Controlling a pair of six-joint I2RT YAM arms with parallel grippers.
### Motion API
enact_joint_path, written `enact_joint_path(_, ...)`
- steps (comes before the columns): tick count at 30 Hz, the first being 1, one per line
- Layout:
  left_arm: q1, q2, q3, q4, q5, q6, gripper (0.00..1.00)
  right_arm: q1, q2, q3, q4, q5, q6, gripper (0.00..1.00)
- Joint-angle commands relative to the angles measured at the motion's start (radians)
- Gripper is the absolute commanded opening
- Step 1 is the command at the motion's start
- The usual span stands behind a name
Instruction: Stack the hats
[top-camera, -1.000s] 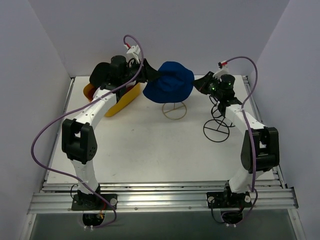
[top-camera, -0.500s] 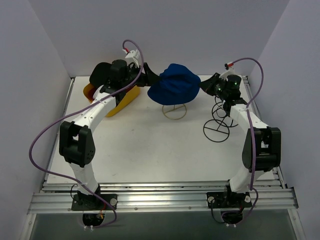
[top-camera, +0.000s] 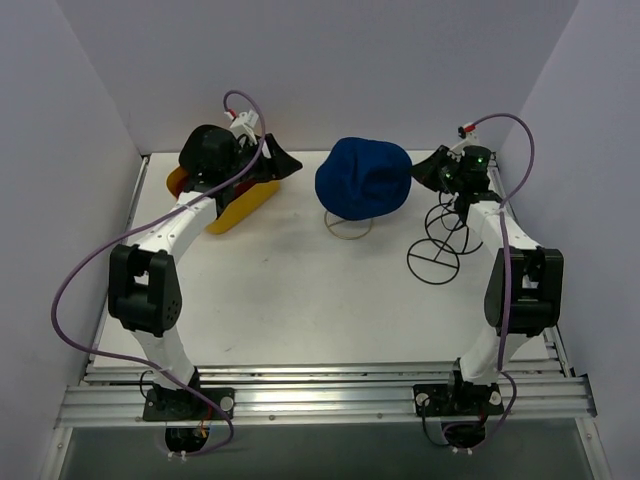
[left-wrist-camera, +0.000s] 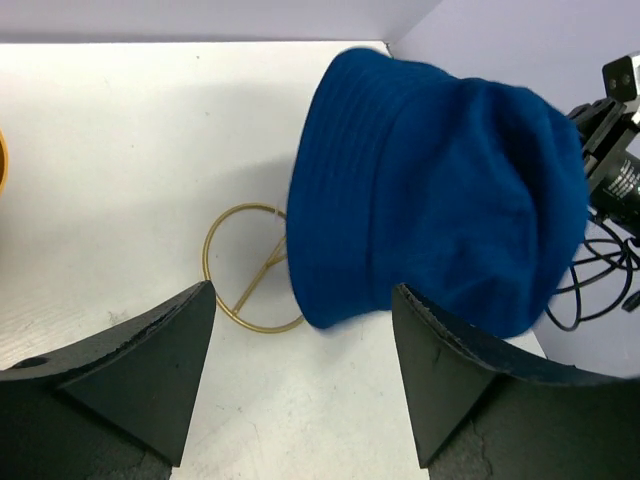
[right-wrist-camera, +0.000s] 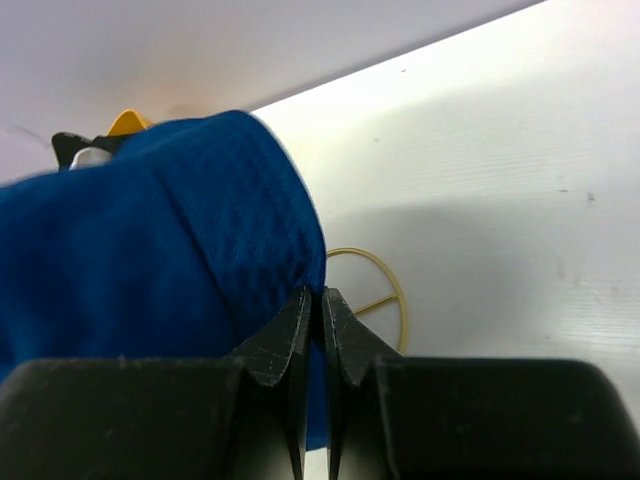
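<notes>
Back-middle of the table (top-camera: 300, 290), the blue bucket hat (top-camera: 363, 178) is perched on the gold wire stand (left-wrist-camera: 258, 283). My left gripper (left-wrist-camera: 302, 292) is spread wide open facing it. My right gripper (right-wrist-camera: 316, 295) is pinched together on nothing, right by the hat's other side.

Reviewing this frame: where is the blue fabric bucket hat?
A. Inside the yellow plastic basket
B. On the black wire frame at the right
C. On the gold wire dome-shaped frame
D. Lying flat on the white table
C. The blue fabric bucket hat sits draped over the gold wire dome-shaped frame, whose ring base shows beneath it. The left gripper is open and apart from the hat.
</notes>
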Motion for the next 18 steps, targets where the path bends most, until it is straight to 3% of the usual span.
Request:
enact_joint_path(1,0.01,-0.04,-0.012,0.083,0.125,-0.017,0.8,-0.028,-0.001,0.053,-0.002,0.001,-0.017,0.0)
enact_joint_path(7,-0.007,0.044,0.058,0.105,0.22,-0.045,0.8,-0.028,-0.002,0.063,0.036,-0.036,-0.006,0.0)
enact_joint_path(18,-0.025,0.269,0.298,0.054,0.233,-0.069,0.79,-0.013,0.07,0.181,0.075,-0.071,0.037,0.0)
